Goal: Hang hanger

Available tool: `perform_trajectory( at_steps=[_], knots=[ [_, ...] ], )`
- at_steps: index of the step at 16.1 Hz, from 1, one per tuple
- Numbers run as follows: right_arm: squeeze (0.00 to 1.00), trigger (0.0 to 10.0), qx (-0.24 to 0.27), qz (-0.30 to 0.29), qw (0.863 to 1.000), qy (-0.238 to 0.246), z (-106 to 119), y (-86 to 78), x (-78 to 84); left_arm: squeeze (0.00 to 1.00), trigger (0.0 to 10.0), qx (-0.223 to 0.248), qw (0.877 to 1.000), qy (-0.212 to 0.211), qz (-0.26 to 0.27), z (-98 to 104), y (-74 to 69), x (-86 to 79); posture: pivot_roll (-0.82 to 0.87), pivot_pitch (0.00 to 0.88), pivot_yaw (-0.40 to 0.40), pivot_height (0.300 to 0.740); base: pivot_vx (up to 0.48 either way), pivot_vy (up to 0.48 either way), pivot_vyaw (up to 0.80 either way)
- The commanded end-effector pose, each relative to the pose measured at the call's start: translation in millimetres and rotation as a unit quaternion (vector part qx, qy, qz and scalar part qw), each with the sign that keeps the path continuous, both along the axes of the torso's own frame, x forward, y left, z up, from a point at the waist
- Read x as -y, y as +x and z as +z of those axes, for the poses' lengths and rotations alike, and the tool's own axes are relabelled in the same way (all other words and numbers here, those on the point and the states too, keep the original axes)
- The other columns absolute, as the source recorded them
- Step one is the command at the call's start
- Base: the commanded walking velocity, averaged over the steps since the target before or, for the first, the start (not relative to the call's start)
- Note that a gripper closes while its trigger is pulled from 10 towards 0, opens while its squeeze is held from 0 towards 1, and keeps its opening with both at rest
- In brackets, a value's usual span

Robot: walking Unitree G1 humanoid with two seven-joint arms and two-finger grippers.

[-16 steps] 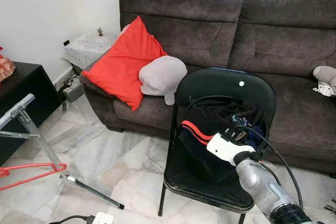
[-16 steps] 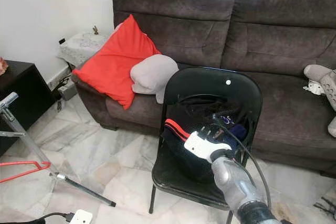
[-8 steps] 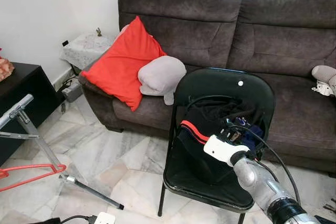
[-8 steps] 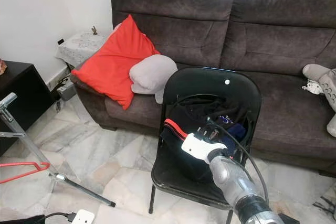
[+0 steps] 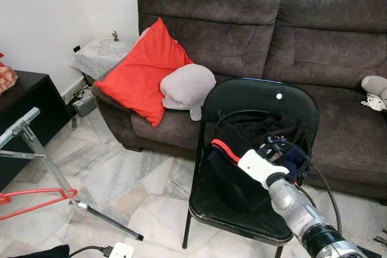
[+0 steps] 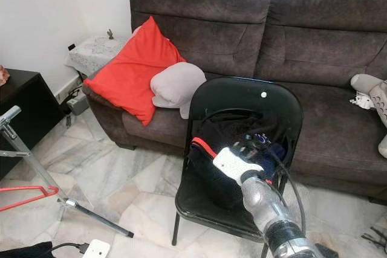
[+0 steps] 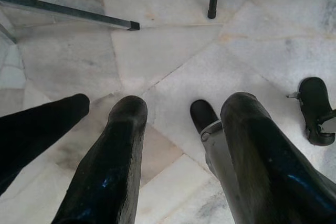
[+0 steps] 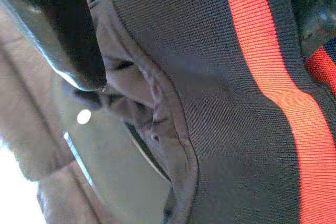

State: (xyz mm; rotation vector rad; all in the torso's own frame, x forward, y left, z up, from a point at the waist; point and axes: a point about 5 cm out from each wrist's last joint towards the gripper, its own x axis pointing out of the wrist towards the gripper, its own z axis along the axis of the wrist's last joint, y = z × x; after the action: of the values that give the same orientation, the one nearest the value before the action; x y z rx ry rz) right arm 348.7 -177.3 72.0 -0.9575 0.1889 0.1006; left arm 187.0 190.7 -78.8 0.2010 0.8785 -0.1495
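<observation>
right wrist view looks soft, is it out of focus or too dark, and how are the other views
Right wrist view: too close, but the dark garment with its red stripe is sharp enough to show its knit, bright glare in one corner. Eye views: sharp, evenly lit, a glint on the chair. Left wrist view: floor sharp, near fingers soft.

— What's moved in the last second?

— The right hand (image 5: pixel 279 147). It has moved only a little, and is still at the dark clothes (image 5: pixel 242 149) at lower right of centre; its white wrist covers about as much of the red stripe (image 5: pixel 225 148) as before.

— Anything else?

— A dark shape (image 5: pixel 42 252) has come in at the bottom left edge.
</observation>
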Motion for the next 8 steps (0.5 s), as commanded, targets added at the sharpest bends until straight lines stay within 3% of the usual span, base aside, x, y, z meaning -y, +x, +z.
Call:
perform_trajectory(
  at_steps=[1,4,5,6,8],
  knots=[
    [0.00,10.0,-0.012,-0.012,0.999,0.039,-0.9,1.3,-1.4,0.00,10.0,0.000,1.000,0.004,-0.005,-0.1,-0.4,-0.5,-0.05,0.043,0.059,0.740,0.000,0.000,0.00],
    [0.00,10.0,-0.012,-0.030,0.997,0.073,0.8,3.6,-4.0,0.00,10.0,0.003,1.000,0.003,-0.005,0.5,0.7,0.1,-0.04,0.043,0.058,0.740,0.000,0.000,0.00],
    [0.00,1.8,-0.011,-0.029,0.997,0.073,1.0,3.7,-4.3,0.00,10.0,0.004,1.000,0.002,-0.005,0.5,0.7,0.4,-0.04,0.043,0.058,0.740,0.000,0.000,0.00],
    [0.00,0.0,-0.008,-0.026,0.997,0.073,1.4,3.7,-5.1,0.00,10.0,0.004,1.000,0.002,-0.005,0.4,0.3,0.3,-0.04,0.043,0.058,0.740,0.000,0.000,0.00],
    [0.00,0.0,-0.007,-0.020,0.997,0.069,1.7,3.8,-5.9,0.00,10.0,0.003,1.000,0.002,-0.004,0.2,-0.1,0.1,-0.04,0.043,0.058,0.740,0.000,0.000,0.00]
  ],
)
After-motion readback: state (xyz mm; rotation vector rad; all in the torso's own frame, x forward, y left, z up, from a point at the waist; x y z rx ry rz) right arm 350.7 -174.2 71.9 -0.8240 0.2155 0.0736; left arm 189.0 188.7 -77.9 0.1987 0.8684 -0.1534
